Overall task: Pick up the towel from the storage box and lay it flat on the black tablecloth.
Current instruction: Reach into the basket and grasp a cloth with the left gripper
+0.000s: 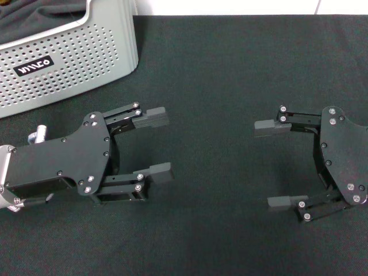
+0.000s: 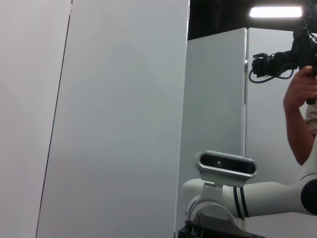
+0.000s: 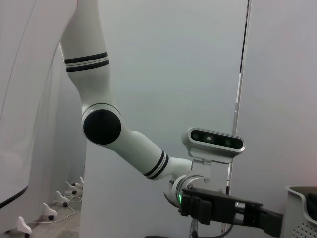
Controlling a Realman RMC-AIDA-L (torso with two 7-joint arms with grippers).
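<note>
The storage box [image 1: 75, 63], pale grey with dotted walls and a black label, stands at the back left on the black tablecloth [image 1: 230, 75]. A dark grey cloth [image 1: 34, 17] lies in it; only a small yellow-orange bit shows, so I cannot tell whether it is the towel. My left gripper [image 1: 160, 145] is open and empty, low over the tablecloth in front of the box. My right gripper [image 1: 269, 164] is open and empty, facing it from the right. The right wrist view shows the left arm [image 3: 124, 139] and a corner of the box [image 3: 302, 213].
White panels stand around the table in both wrist views. The left wrist view shows my right arm's wrist camera [image 2: 225, 166] and a person holding a camera [image 2: 302, 84] behind it. A white strip borders the tablecloth's far edge [image 1: 230, 7].
</note>
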